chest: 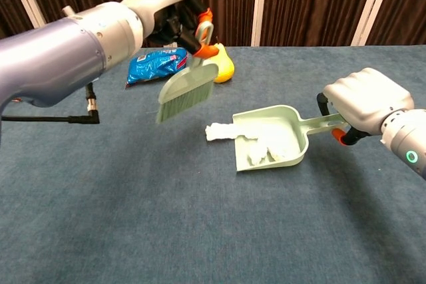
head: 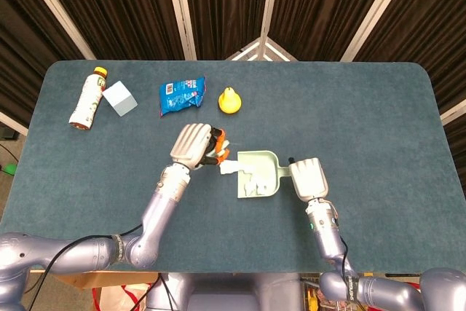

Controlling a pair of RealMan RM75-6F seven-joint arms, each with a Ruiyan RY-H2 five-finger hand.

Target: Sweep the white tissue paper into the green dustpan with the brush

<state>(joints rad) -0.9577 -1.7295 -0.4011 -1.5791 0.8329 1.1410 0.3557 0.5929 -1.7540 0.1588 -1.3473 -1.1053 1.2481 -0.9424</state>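
Left hand (chest: 160, 6) raised, fingers (chest: 174, 26) curled around the brush (chest: 188, 91); right hand (chest: 365, 100), low at right, grips the dustpan (chest: 269, 139) handle.

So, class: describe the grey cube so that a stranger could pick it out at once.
Start at the far left corner of the blue table. A bottle lies there on its side, and the grey cube sits right beside it. It is the only plain, boxy item; the blue packet and yellow pear lie further right.
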